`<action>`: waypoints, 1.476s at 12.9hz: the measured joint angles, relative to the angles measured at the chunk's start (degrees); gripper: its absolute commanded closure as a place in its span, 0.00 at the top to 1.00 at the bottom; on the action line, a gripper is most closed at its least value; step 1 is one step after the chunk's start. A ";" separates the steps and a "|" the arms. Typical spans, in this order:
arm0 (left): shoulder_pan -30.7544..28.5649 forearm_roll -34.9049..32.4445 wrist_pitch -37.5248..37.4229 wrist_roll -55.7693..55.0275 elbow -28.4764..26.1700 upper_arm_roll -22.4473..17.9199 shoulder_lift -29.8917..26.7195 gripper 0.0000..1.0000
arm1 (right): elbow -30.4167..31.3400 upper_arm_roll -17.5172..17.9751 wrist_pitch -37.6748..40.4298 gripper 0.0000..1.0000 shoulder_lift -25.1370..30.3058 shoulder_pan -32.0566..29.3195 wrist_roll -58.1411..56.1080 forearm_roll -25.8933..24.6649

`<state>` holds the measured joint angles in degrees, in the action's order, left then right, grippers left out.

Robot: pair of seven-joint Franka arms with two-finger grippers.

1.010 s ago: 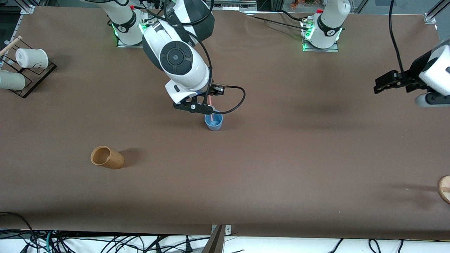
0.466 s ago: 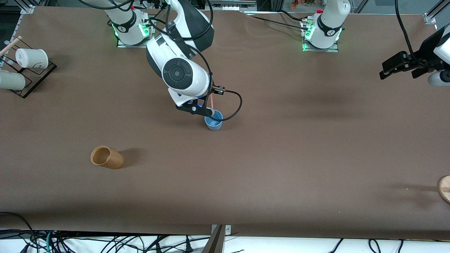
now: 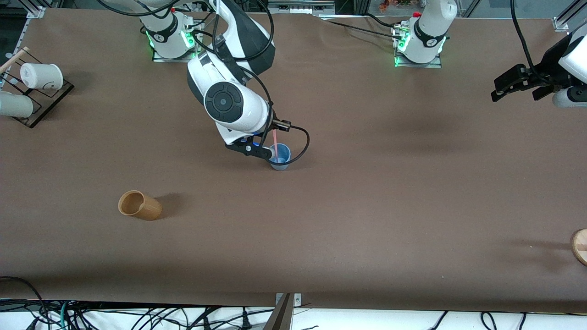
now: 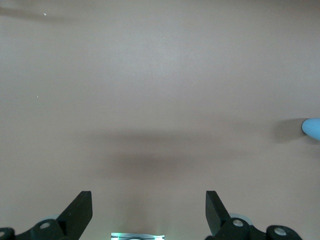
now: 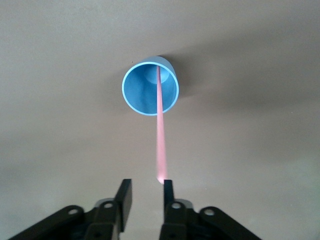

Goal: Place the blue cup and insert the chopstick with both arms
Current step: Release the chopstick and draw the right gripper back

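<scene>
With the chopstick (image 5: 159, 125) already standing in the upright cup (image 3: 279, 156) mid-table, little seems left: the right gripper (image 5: 145, 192), just above, has fingers parted, while the left gripper (image 4: 149, 212) waits open.

Quick count of the table: four cups in all — one blue cup (image 3: 279, 157) standing upright, one tan cup (image 3: 140, 205) tipped on its side, and two white cups (image 3: 41, 76) (image 3: 15, 105) lying sideways on a single dark rack (image 3: 43, 103) at the right arm's end. There's one pink chopstick (image 3: 275, 143), its lower end inside the blue one. Two robot arms, so two grippers — the right gripper (image 3: 257, 149) and the left gripper (image 3: 510, 85). One round wooden thing (image 3: 580, 246) peeks in at the edge; can't tell what it is.
</scene>
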<state>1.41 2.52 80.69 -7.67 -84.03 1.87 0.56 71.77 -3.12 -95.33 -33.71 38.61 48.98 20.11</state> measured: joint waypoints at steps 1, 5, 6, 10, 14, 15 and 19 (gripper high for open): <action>0.00 0.00 0.02 0.02 -0.01 0.02 0.00 1.00 | 0.09 0.00 -0.60 1.00 -0.34 0.00 0.00 0.00; -0.01 0.00 0.02 0.02 -0.21 0.02 0.00 1.00 | -1.07 -3.05 -2.01 1.00 -0.21 -0.23 0.14 -0.04; -0.01 0.00 0.02 0.02 -0.26 0.00 0.00 1.00 | -2.22 -5.79 -2.14 1.00 0.12 -0.35 -0.66 -0.38; -0.03 0.00 0.04 0.02 -0.31 -0.10 0.00 1.00 | -5.28 -19.63 -1.85 1.00 2.72 -1.13 -18.37 -1.91; -0.03 0.00 0.06 0.02 -0.36 -0.15 0.00 1.00 | -1.90 -24.53 0.05 1.00 10.06 -4.43 -32.71 -5.00; -0.04 0.00 0.06 0.02 -0.36 -0.17 0.00 1.00 | 0.09 -22.74 0.75 1.00 13.02 -7.30 -35.58 -7.51; -0.04 0.01 0.07 0.02 -0.45 -0.18 0.02 1.00 | 7.96 -6.09 6.50 1.00 25.68 -23.52 -39.76 -19.48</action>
<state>1.37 2.53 80.76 -7.65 -84.48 1.69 0.58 79.73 -9.21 -88.83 -8.02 15.08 9.22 0.64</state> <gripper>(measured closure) 0.000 0.000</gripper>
